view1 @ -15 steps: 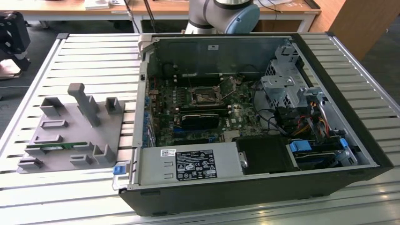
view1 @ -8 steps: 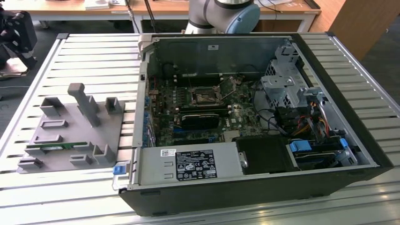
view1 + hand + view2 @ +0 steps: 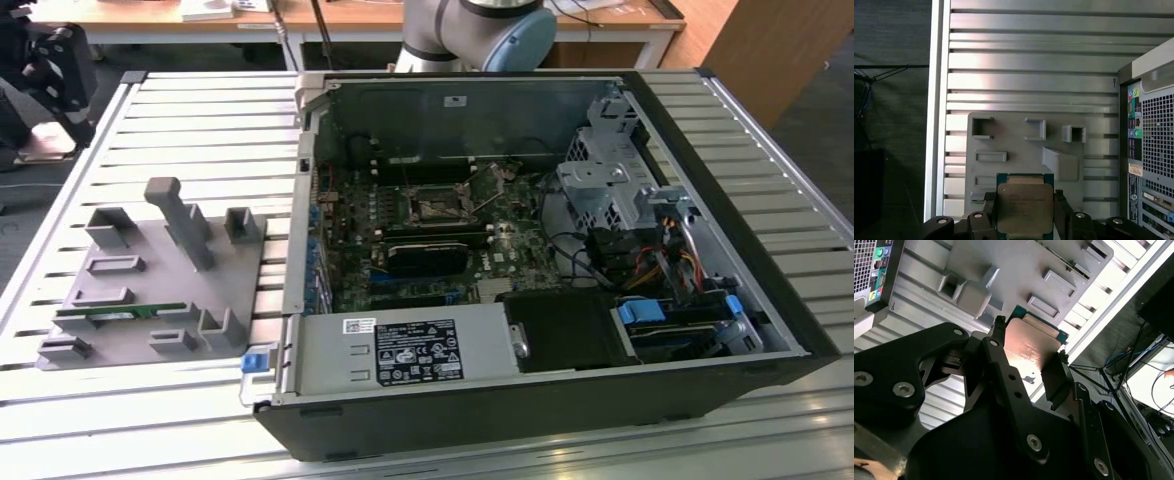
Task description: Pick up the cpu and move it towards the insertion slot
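Observation:
In both wrist views my gripper [image 3: 1025, 217] [image 3: 1029, 357] is shut on the cpu [image 3: 1025, 206] [image 3: 1030, 346], a flat square chip with a shiny metal top and a thin green rim. A black finger [image 3: 988, 212] presses one side edge and another finger [image 3: 1062, 210] presses the opposite edge. The chip hangs above the grey fixture plate [image 3: 1019, 137] [image 3: 1004, 265], clear of its pockets. The insertion slot [image 3: 437, 204], a dark square in a silvery frame, lies on the motherboard inside the open computer case [image 3: 534, 260].
The grey fixture plate [image 3: 147, 290] lies on the slatted metal table [image 3: 200, 130] at the exterior view's left, with raised posts and a green memory stick [image 3: 120, 313]. The case's back panel [image 3: 1150, 145] stands beside the plate. The arm's base [image 3: 474, 30] rises behind the case.

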`<state>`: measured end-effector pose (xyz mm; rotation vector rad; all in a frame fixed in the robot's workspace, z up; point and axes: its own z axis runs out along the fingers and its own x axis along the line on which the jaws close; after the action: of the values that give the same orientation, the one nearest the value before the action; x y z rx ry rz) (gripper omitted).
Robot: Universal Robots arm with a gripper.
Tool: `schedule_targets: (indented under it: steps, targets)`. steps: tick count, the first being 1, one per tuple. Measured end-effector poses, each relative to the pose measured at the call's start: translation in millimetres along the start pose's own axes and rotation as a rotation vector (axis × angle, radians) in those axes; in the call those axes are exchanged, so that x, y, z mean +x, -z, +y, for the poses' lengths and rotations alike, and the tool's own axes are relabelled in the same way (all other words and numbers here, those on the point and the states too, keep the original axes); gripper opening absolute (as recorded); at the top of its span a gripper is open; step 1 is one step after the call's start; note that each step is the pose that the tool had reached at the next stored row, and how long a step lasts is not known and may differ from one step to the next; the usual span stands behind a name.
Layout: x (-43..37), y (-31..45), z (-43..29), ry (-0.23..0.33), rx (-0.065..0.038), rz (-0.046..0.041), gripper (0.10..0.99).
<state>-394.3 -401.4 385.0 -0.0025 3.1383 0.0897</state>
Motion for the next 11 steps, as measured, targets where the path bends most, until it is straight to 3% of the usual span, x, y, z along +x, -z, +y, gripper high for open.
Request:
schedule_targets:
  steps: [11]
  targets:
    - [-22.4,-0.1,0.0,0.000,0.000,-0.0001,0.537]
